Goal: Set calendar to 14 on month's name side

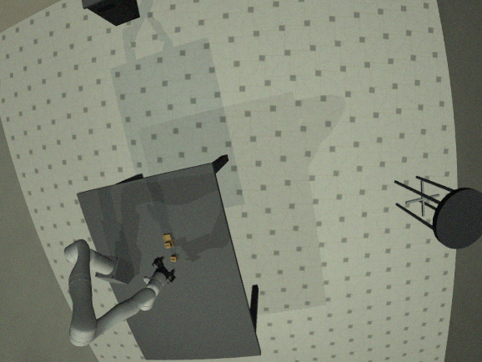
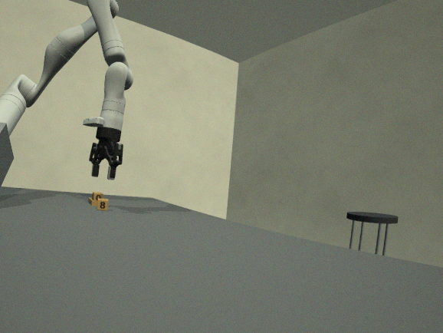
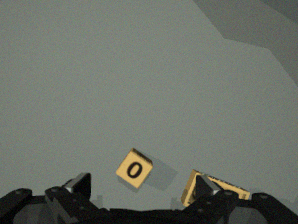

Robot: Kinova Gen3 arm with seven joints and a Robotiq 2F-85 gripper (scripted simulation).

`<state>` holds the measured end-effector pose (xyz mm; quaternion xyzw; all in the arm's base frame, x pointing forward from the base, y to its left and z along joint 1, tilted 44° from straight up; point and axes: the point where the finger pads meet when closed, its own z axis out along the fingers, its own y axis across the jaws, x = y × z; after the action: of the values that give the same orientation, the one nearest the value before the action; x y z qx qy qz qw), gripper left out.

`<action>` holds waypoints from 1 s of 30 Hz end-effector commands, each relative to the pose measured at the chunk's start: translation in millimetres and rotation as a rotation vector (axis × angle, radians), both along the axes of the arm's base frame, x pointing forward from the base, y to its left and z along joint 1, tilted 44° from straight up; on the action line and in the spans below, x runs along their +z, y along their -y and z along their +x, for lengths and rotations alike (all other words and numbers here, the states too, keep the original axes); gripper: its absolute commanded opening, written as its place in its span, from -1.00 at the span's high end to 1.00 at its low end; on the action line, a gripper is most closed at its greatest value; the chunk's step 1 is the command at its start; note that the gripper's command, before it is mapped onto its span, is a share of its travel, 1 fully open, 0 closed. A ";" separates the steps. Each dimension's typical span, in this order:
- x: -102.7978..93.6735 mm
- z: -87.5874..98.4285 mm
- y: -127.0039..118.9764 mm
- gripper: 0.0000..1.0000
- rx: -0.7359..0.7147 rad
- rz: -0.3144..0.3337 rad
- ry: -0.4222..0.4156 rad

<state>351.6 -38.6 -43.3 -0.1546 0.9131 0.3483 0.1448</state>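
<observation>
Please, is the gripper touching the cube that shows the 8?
Apart: the exterior view shows the gripper above the cube, with air between.

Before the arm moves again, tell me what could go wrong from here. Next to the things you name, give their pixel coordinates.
The loose cube (image 1: 173, 258) (image 2: 103, 204) (image 3: 134, 169) sits askew to the open pincer (image 1: 163, 269) (image 2: 103, 177) (image 3: 143, 186), so closing now might grip its corners or twist it. The tray (image 1: 168, 238) (image 2: 92, 201) (image 3: 190, 187) is close by, so a descending finger could bump it. The loose cube shows 0 on top and 8 on one side; placed without turning, it may show the wrong digit.

Matt, wood-coloured cube (image 1: 173, 258) (image 2: 103, 204) (image 3: 134, 169).
</observation>
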 end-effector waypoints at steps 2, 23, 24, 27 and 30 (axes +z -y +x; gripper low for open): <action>1.0 -1.0 1.8 -1.00 0.114 -0.018 0.118; 4.2 3.9 13.8 -1.00 0.669 -0.178 0.662; 4.2 4.0 14.0 -1.00 0.674 -0.180 0.667; 4.3 4.1 14.2 -1.00 0.680 -0.182 0.673; 4.3 4.1 14.3 0.03 0.680 -0.182 0.673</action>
<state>355.6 -52.0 -39.1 -0.5609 0.7396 0.2259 0.2957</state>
